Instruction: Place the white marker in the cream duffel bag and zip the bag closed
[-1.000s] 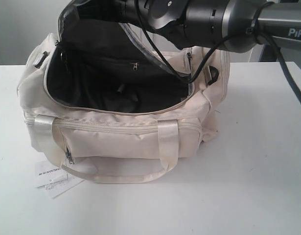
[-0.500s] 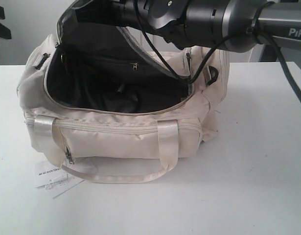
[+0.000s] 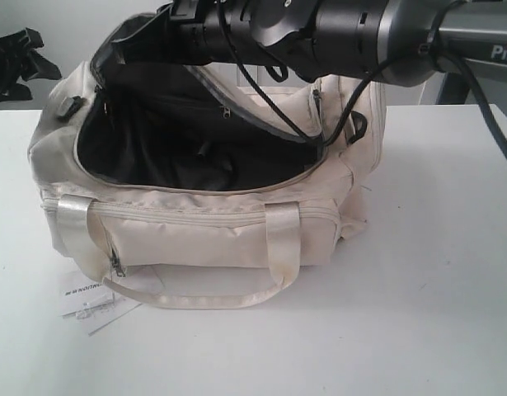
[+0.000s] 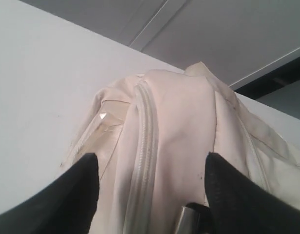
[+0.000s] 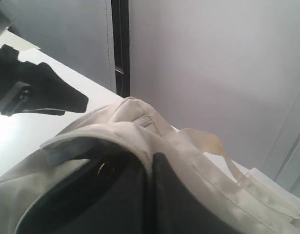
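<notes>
Exterior view: pinching bag (image 3: 195, 231) rim up at 12 o'clock in clamped right gripper (image 3: 133, 45), hovering left gripper (image 3: 30, 64) spread empty at 9 o'clock; marker unseen, zipping remaining.

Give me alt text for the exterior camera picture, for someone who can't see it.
A large cream fabric duffel bag sits open on a white table, its top flap held up by the right arm's black hand, which reaches across from the right. A small white paper tag lies by the bag's front left corner.
</notes>
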Robot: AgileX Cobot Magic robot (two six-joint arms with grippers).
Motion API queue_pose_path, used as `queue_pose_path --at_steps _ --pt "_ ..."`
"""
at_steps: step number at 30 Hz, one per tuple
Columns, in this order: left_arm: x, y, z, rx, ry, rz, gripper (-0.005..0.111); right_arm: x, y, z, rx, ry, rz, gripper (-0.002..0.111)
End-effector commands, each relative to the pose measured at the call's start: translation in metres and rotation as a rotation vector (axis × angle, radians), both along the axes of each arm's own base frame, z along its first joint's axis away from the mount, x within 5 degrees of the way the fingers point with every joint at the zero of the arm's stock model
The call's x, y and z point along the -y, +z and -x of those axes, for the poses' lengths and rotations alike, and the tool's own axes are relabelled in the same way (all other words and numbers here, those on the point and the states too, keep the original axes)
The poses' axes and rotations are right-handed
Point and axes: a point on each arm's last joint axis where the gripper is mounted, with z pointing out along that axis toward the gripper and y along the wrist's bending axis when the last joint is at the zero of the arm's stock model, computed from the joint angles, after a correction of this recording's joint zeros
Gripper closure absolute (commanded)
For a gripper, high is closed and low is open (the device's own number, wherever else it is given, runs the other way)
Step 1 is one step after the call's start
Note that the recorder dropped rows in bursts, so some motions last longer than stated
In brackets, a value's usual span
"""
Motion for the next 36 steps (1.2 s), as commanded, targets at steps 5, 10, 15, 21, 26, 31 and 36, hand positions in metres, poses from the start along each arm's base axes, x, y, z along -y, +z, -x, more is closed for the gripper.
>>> queue_pose_path --at_steps 5,10,15,21,26,31,36 --pt "0.000 -0.020 -0.013 0.012 -0.014 0.063 0.041 -0.002 -0.004 0.008 -0.080 0.103 0.061 0.108" --pt "0.000 -0.029 -0.015 0.006 -0.036 0.044 0.043 -0.004 -0.009 0.013 -0.123 0.155 0.099 0.108" --pt "0.000 -0.037 -0.018 -0.011 -0.040 0.051 0.072 -0.006 -0.012 0.016 -0.162 0.194 0.118 0.108" --pt "0.000 -0.042 -0.018 -0.022 -0.051 0.056 0.107 -0.007 -0.017 0.021 -0.213 0.241 0.142 0.108" --pt "0.000 -0.042 -0.018 -0.022 -0.055 0.054 0.107 -0.007 -0.021 0.024 -0.245 0.273 0.176 0.108" --pt "0.001 -0.042 -0.018 -0.024 -0.062 0.058 0.107 -0.008 -0.025 0.030 -0.296 0.322 0.205 0.108" --pt "0.001 -0.037 -0.017 -0.014 -0.060 0.055 0.062 -0.006 -0.028 0.031 -0.297 0.339 0.265 0.108"
